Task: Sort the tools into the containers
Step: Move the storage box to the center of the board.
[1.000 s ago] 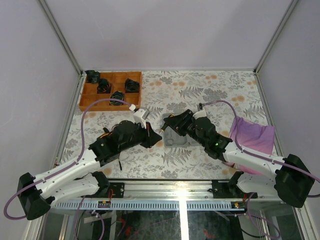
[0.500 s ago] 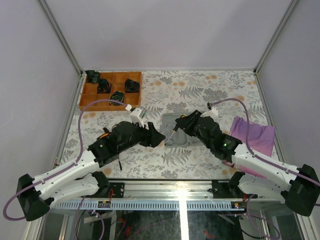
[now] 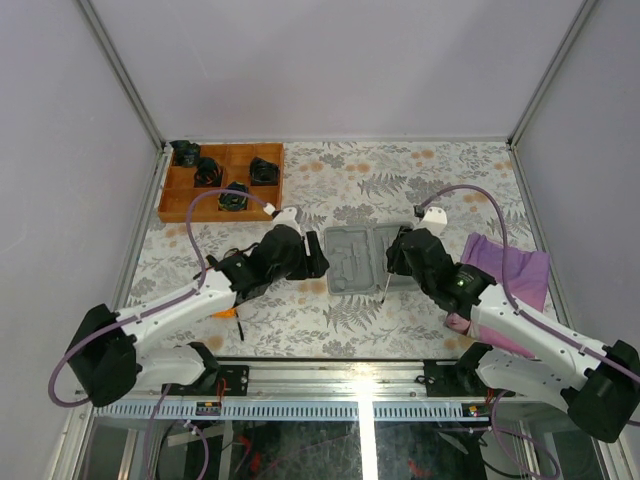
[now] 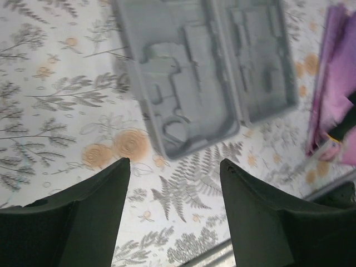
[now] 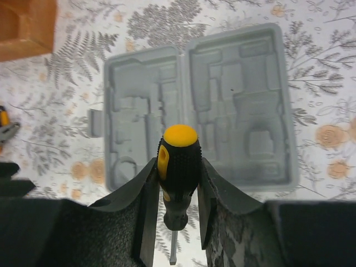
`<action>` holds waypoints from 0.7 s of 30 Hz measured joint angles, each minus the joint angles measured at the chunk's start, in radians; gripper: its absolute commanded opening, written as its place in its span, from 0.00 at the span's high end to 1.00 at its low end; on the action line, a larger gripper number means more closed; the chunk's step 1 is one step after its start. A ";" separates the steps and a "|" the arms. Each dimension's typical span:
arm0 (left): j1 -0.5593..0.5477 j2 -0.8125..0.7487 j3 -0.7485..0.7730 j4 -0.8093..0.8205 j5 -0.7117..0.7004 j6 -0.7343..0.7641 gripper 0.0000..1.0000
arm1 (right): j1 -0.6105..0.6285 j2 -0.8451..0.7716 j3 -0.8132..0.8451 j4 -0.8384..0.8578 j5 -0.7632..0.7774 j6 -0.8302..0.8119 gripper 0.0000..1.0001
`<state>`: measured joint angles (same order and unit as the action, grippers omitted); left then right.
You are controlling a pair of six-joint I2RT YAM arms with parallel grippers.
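The grey hinged case lies open and flat mid-table, its moulded recesses bare. My right gripper hangs over the case's right half, shut on the black-and-orange screwdriver, whose thin shaft points toward the near edge. In the right wrist view the case lies beyond the handle. My left gripper sits at the case's left edge, open and holding nothing; the case lies just ahead of it. An orange-handled tool and a thin black key peek out from under the left arm.
A wooden compartment tray with several black parts stands at the back left. A purple cloth lies at the right, under the right arm. Side walls border the patterned table.
The case has stayed open and flat. My left gripper opened and let go of the screwdriver's shaft. My right gripper shifted right with the screwdriver.
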<state>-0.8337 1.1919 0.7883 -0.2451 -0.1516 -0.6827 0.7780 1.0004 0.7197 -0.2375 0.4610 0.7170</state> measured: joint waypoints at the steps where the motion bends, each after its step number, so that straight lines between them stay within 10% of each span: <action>1: 0.023 0.019 0.001 0.004 0.006 -0.007 0.36 | -0.015 -0.002 0.000 -0.015 -0.012 -0.020 1.00; 21: 0.207 0.385 0.022 0.210 0.204 -0.020 0.58 | -0.055 -0.017 -0.007 -0.064 -0.152 -0.093 1.00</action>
<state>-0.6266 1.5772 0.8101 -0.0349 0.0521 -0.7025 0.7235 0.9836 0.7128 -0.3016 0.3092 0.6239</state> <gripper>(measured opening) 0.443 0.346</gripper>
